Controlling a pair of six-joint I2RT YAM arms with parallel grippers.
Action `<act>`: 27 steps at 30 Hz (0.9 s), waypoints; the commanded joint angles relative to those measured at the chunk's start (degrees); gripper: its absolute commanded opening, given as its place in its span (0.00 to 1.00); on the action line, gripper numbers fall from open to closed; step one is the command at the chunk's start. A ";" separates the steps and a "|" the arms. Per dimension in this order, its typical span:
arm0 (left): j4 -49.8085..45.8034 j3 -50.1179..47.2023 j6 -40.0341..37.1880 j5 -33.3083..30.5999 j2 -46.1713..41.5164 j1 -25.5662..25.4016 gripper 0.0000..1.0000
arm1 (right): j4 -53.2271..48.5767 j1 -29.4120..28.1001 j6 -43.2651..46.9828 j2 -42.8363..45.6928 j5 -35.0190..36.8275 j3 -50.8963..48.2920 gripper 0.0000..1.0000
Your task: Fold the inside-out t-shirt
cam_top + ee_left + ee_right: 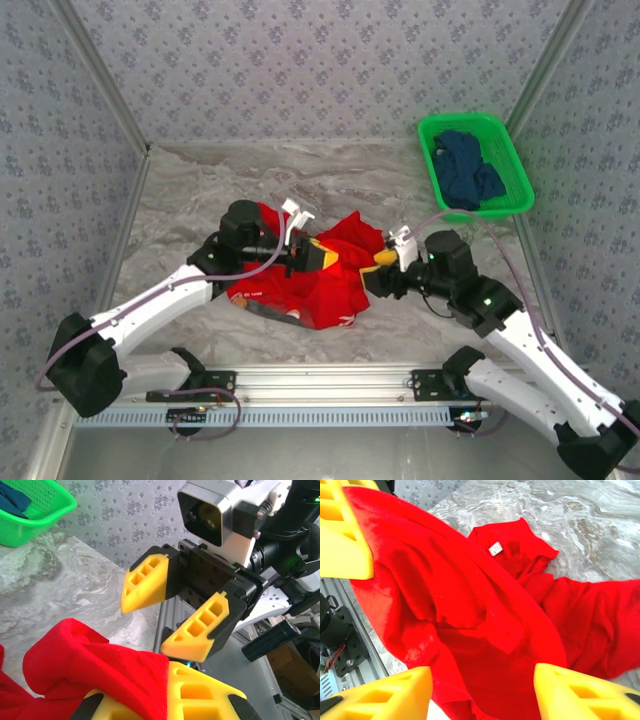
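Note:
The inside-out t-shirt is a bright red crumpled heap at the middle of the table, partly lifted between the two arms. My left gripper is shut on a raised fold of it; in the left wrist view its yellow fingers pinch the red cloth. My right gripper faces it closely from the right, with its jaws open. In the right wrist view the right gripper stands wide apart, and the shirt drapes just beyond it, unpinched. A small white label shows on the shirt.
A green basket at the back right holds a dark navy garment; its corner also appears in the left wrist view. The marble tabletop is bounded by patterned walls. A metal rail runs along the near edge.

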State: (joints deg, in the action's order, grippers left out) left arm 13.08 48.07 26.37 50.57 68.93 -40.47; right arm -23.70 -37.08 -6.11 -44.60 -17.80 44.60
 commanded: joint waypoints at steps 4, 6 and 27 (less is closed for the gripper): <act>1.09 0.44 -1.59 1.78 -1.53 0.38 0.00 | 11.33 -0.98 3.79 -4.98 -4.12 -1.04 0.44; 1.08 0.39 -1.63 1.97 -1.60 0.38 0.00 | 13.03 -0.85 2.82 -6.07 -5.63 -1.53 0.43; -0.58 0.10 -2.44 0.41 -2.32 0.47 0.00 | 14.18 0.59 3.11 -8.02 -9.42 -1.18 0.00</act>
State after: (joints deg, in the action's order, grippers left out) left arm 12.62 48.07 25.87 50.94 68.34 -40.23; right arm -7.92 -37.15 -3.66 -54.81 -27.88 42.89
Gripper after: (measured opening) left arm 0.043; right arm 0.061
